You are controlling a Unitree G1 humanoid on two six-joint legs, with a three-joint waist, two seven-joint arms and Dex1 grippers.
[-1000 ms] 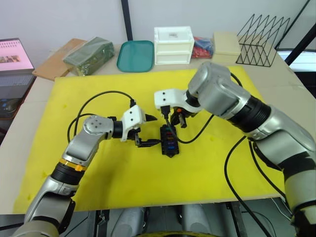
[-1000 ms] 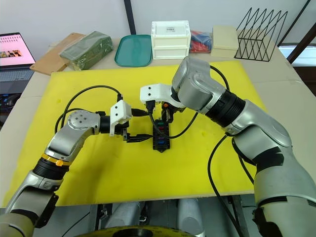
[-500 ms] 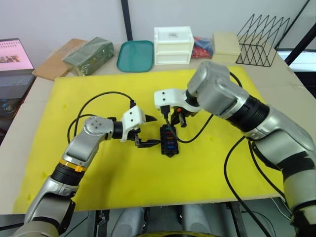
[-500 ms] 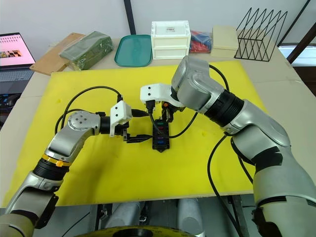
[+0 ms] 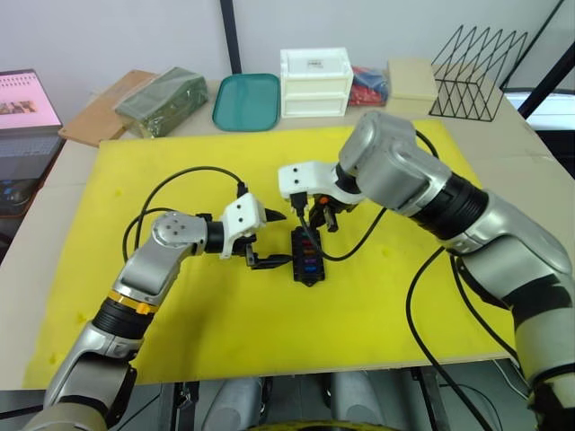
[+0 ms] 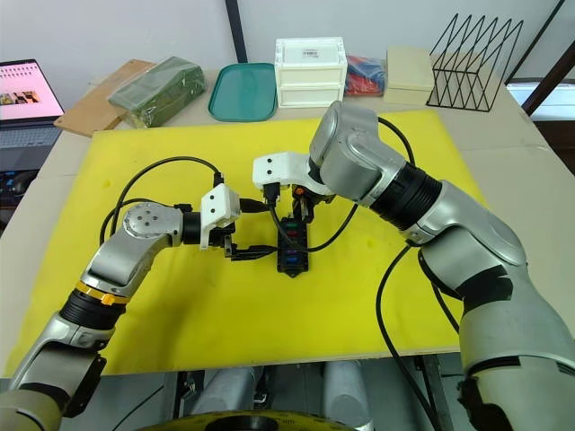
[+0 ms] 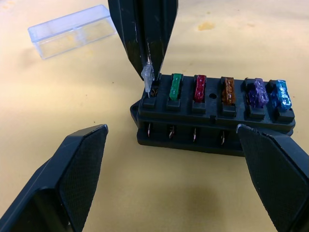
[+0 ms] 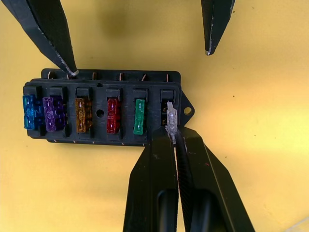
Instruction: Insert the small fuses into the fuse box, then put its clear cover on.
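Comparing with a second ago, little has changed around the fuse box [image 7: 215, 118]. Left gripper [image 7: 178, 179] sits beside it, fingers wide apart, one tip touching its side. Right gripper [image 8: 173, 133] stays clamped on the clear fuse [image 8: 171, 121], over the box's empty end slot beside the green fuse [image 8: 139, 117].

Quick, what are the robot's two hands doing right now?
Left gripper: open, beside the fuse box, holding nothing.
Right gripper: shut on the clear fuse, at the last empty slot.
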